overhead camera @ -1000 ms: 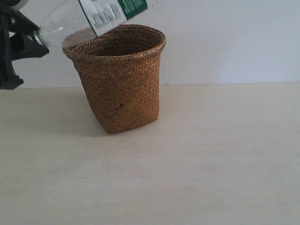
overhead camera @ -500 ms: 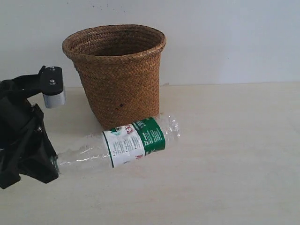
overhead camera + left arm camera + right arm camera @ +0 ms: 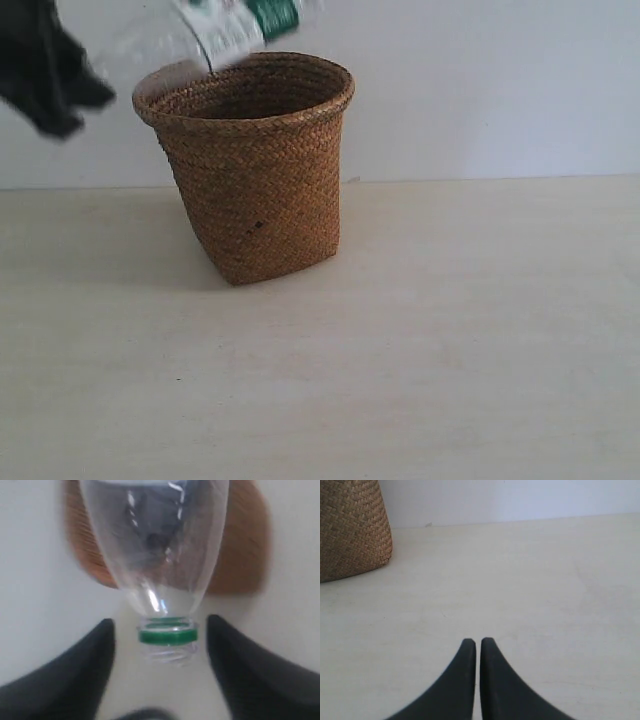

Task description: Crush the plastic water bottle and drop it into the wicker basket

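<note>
The plastic water bottle (image 3: 215,28) is tilted in the air above the far-left rim of the wicker basket (image 3: 255,170), its white-and-green label blurred and its top cut off by the frame edge. My left gripper (image 3: 85,85) is a dark blur at the upper left, by the bottle's neck end. In the left wrist view the clear bottle (image 3: 155,555) with its green neck ring (image 3: 167,635) lies between the left gripper's (image 3: 160,630) fingers (image 3: 90,655), which stand wide apart and do not touch it. The basket (image 3: 240,555) shows behind it. My right gripper (image 3: 478,642) is shut on nothing, well above the table.
The basket (image 3: 350,530) stands on a pale wooden table (image 3: 450,330) near a white back wall (image 3: 500,90). A small dark spot (image 3: 258,226) marks the basket's side. The right arm is out of the exterior view.
Half a second ago the bottle was already tilted in the air above the basket rim with the left gripper at its neck. Now bottle and gripper are still above the basket rim, blurred.
</note>
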You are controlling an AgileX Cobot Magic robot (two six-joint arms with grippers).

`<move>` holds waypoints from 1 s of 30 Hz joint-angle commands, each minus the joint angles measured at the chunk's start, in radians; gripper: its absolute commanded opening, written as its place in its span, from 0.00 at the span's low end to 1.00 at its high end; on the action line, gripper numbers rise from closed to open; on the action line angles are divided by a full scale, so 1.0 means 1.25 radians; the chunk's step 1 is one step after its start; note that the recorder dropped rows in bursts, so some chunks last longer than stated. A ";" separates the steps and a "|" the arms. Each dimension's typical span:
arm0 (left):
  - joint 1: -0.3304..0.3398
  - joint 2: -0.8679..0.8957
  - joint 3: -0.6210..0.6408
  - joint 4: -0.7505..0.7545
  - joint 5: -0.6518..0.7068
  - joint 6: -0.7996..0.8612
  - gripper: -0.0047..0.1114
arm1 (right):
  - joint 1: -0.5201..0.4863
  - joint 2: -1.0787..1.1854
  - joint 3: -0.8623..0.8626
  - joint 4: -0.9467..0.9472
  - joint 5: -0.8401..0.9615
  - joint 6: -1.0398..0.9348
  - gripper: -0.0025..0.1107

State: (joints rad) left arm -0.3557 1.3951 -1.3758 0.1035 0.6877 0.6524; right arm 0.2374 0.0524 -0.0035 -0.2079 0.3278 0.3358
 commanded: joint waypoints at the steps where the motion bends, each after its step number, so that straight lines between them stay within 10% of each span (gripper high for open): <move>1: 0.004 0.042 -0.184 0.098 -0.004 -0.243 0.99 | -0.006 -0.001 0.003 -0.006 -0.005 -0.004 0.02; 11: 0.004 0.066 -0.215 0.088 0.425 -0.179 0.98 | -0.006 -0.001 0.003 -0.006 -0.005 -0.004 0.02; 21: 0.004 0.043 -0.135 0.041 0.427 -0.248 0.93 | -0.006 -0.001 0.003 -0.006 -0.005 -0.004 0.02; 24: 0.004 0.043 -0.086 0.052 0.427 -0.260 0.65 | -0.006 -0.001 0.003 -0.006 -0.005 -0.004 0.02; 27: 0.004 0.040 -0.046 0.027 0.427 -0.270 0.11 | -0.006 -0.001 0.003 -0.006 -0.005 -0.004 0.02; 30: 0.004 0.031 -0.018 -0.030 0.427 -0.334 0.09 | -0.006 -0.001 0.003 -0.006 -0.005 -0.004 0.02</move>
State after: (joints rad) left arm -0.3502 1.4545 -1.4250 0.1313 1.2183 0.3072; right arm 0.2374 0.0524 -0.0035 -0.2079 0.3278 0.3358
